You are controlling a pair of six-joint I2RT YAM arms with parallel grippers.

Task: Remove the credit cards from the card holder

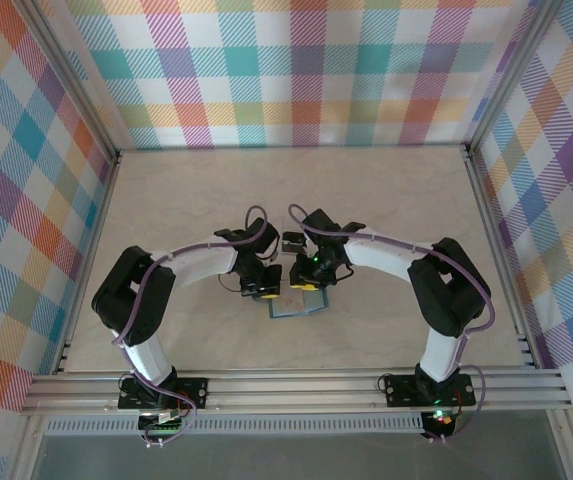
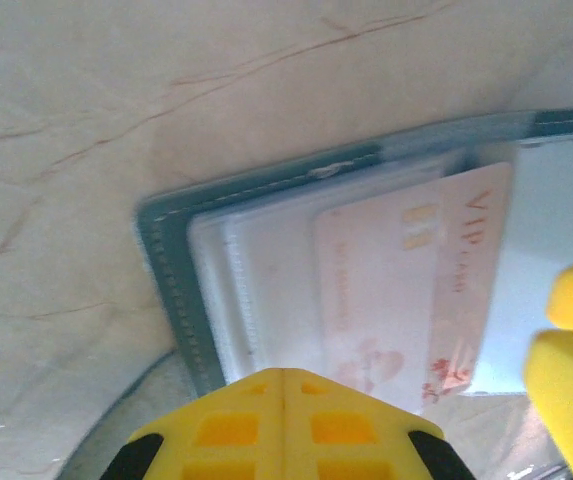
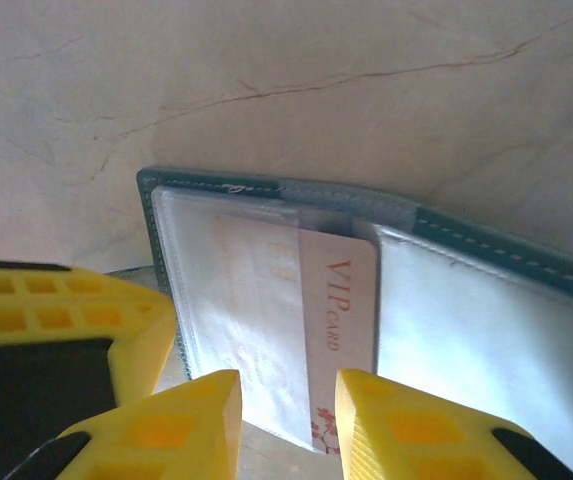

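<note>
left gripper [image 2: 282, 388] closed over the open card holder [image 2: 166, 270]; right gripper [image 3: 288, 405] parted, seemingly straddling a credit card [image 3: 341, 300].

The left claw [image 1: 262, 291] and right claw [image 1: 310, 284] crowded the open teal folding card holder [image 1: 299, 306]; the pale desk [image 1: 296, 190] beyond lay free.

The teal card holder [image 3: 486, 242] lies open and flat on the tabletop [image 3: 266, 80], a pale pink "VIP" credit card [image 3: 341, 320] jutting partway from its clear pocket.

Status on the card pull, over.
Left gripper shut at card holder edge. Right gripper open over VIP card, partly out of its sleeve. Nothing blocking.
</note>
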